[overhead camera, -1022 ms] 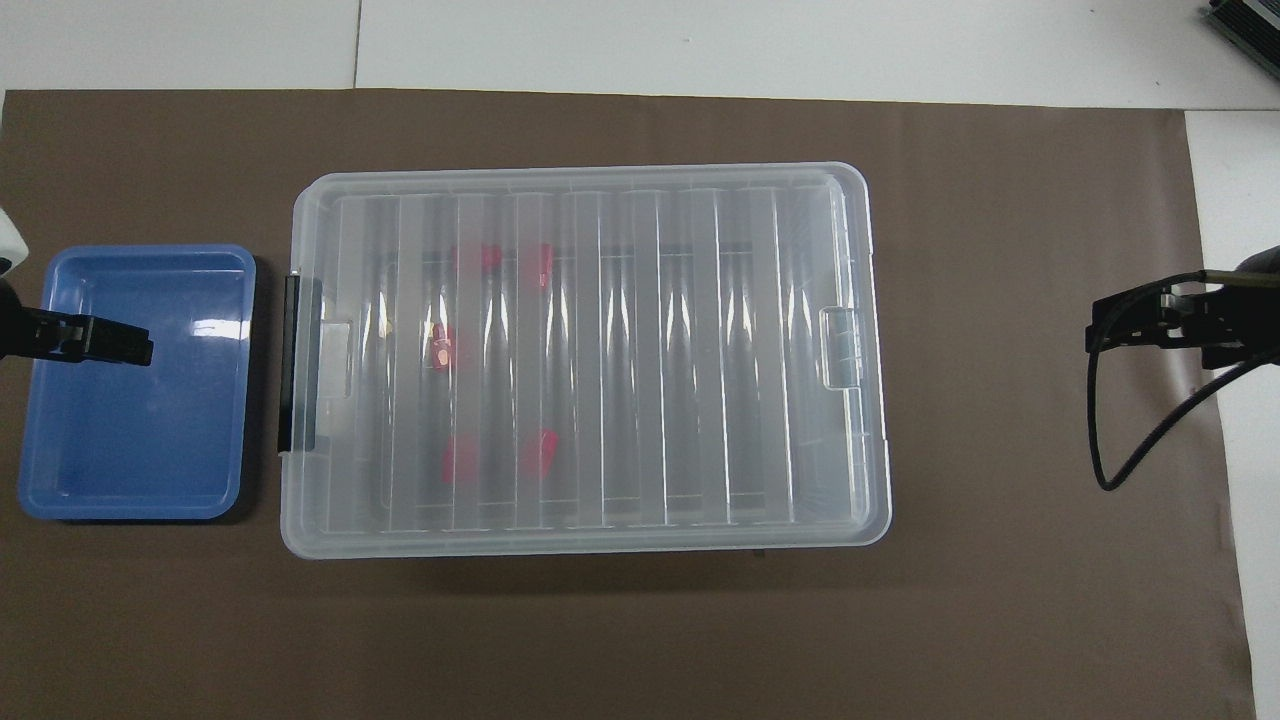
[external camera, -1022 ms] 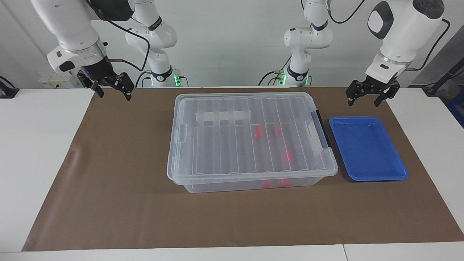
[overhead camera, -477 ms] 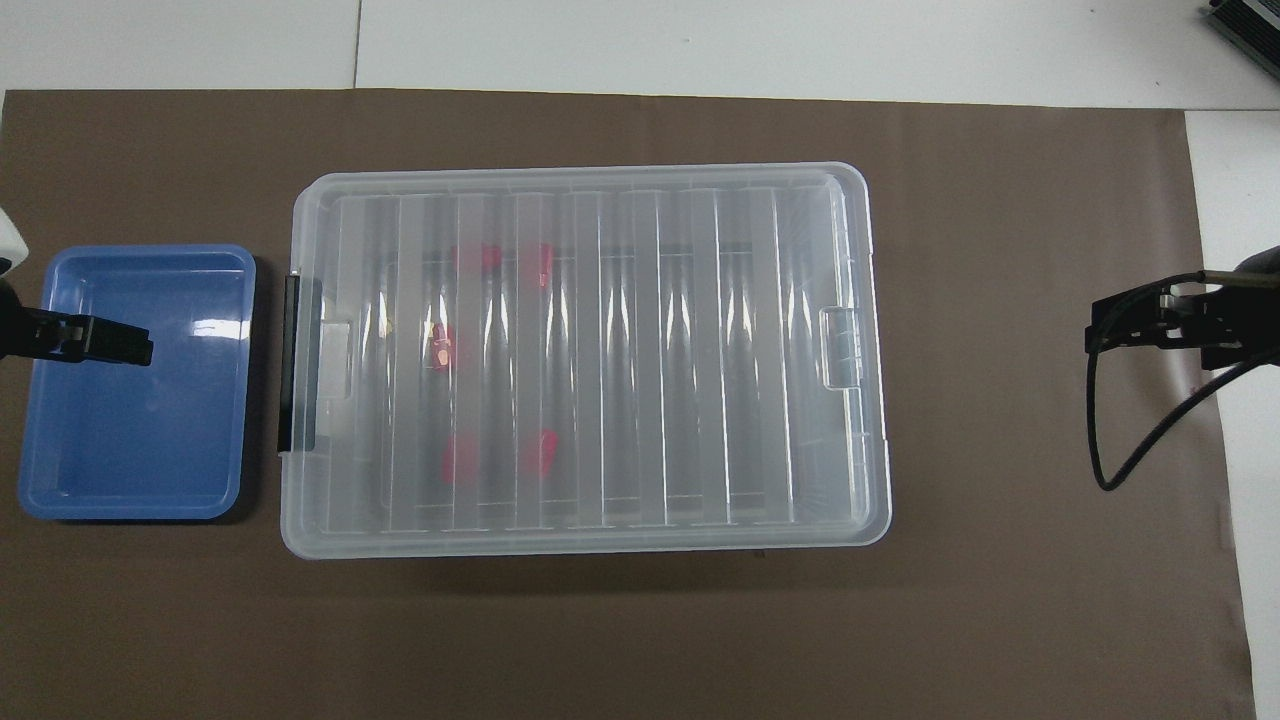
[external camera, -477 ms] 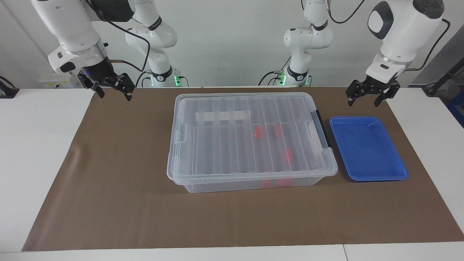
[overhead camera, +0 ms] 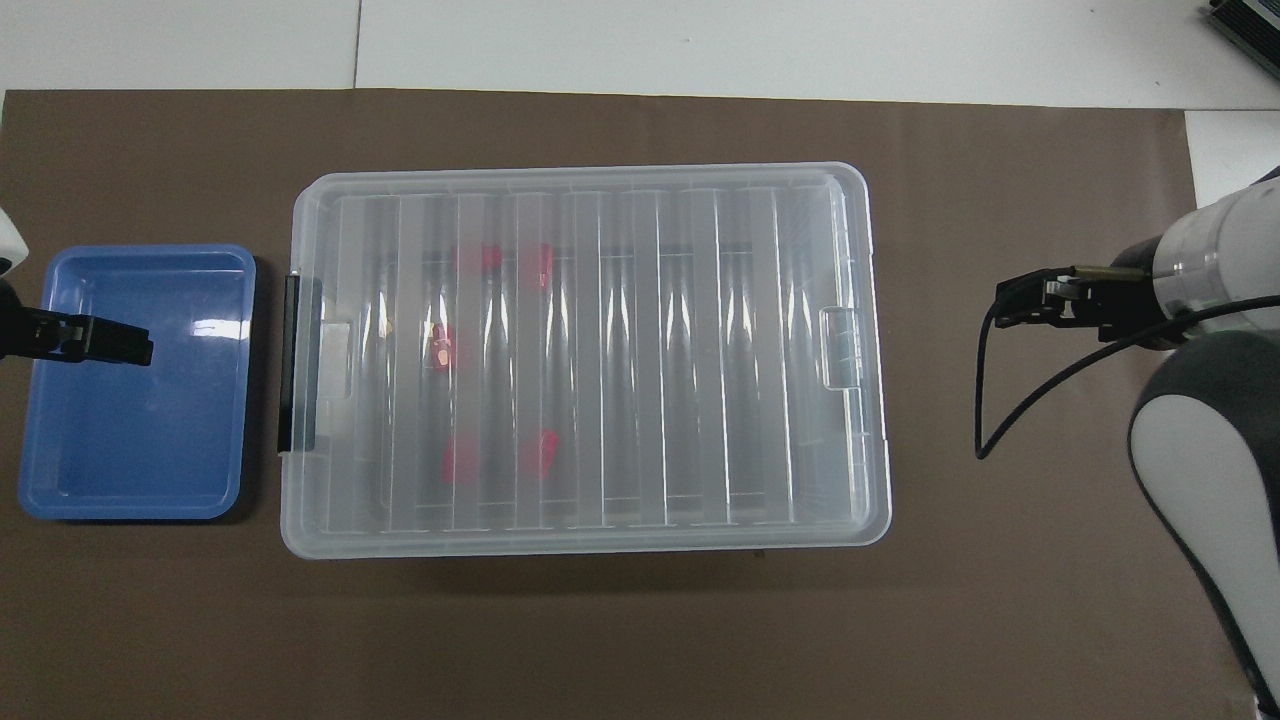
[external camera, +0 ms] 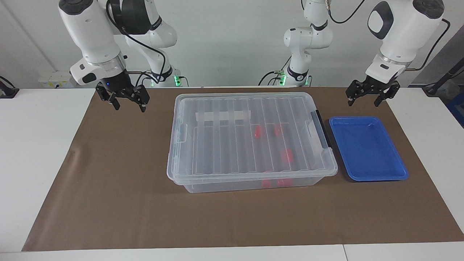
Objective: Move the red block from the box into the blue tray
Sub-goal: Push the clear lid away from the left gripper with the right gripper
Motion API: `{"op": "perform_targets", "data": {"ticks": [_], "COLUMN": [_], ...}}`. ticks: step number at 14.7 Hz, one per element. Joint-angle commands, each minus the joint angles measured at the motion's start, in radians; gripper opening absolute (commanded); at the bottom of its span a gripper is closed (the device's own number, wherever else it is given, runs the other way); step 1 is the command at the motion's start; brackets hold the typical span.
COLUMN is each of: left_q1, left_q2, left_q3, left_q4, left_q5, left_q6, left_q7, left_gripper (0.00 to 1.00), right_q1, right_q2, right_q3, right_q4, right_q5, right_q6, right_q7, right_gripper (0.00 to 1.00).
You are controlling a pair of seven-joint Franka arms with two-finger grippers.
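Note:
The clear box (external camera: 250,139) stands mid-table with its ribbed lid shut; it also shows in the overhead view (overhead camera: 585,355). Through the lid I see five red blocks, all of them (external camera: 287,155) toward the tray end (overhead camera: 441,345). The empty blue tray (external camera: 368,148) lies beside the box at the left arm's end (overhead camera: 135,420). My left gripper (external camera: 367,98) is open and hangs in the air over the tray. My right gripper (external camera: 128,104) is open over the mat beside the box's other end (overhead camera: 1020,300).
A black latch handle (external camera: 321,128) sits on the box's end that faces the tray. A brown mat (external camera: 119,174) covers the table under everything. A black cable (overhead camera: 985,400) hangs from the right wrist.
My right gripper has moved toward the box and come a little lower. My left gripper, the box and the tray have not moved.

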Motion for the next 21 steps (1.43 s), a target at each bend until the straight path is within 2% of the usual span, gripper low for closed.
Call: {"op": "perform_targets", "data": {"ticks": [1, 7, 9, 11, 13, 15, 21], "left_q1": [-0.003, -0.002, -0.002, -0.002, -0.002, -0.002, -0.003], "left_q2": [-0.012, -0.012, -0.012, -0.012, -0.012, -0.012, -0.012], "left_q3": [0.006, 0.006, 0.006, 0.006, 0.006, 0.006, 0.006], "left_q4": [-0.004, -0.004, -0.004, -0.004, -0.004, -0.004, -0.004], "left_q5": [-0.013, -0.013, -0.013, -0.013, -0.013, -0.013, -0.013], "left_q6": [-0.015, -0.015, -0.015, -0.015, -0.015, -0.015, -0.015], "left_q7": [0.01, 0.01, 0.011, 0.01, 0.01, 0.011, 0.01], "left_gripper": [1.0, 1.0, 1.0, 1.0, 1.0, 1.0, 1.0], "right_q1": [0.037, 0.118, 0.121, 0.133, 0.147, 0.146, 0.143], "right_q2": [0.019, 0.09, 0.116, 0.142, 0.144, 0.13, 0.11], "right_q3": [0.002, 0.006, 0.006, 0.006, 0.006, 0.006, 0.006], "right_q4": [-0.028, -0.031, -0.031, -0.031, -0.048, -0.089, -0.123], "right_q5": [-0.005, -0.004, -0.005, -0.004, -0.004, -0.004, -0.004], "right_q6": [0.063, 0.162, 0.191, 0.219, 0.218, 0.207, 0.202], "right_q7": [0.061, 0.087, 0.079, 0.088, 0.096, 0.096, 0.085], "right_gripper": [0.94, 0.93, 0.88, 0.88, 0.83, 0.73, 0.73]}}
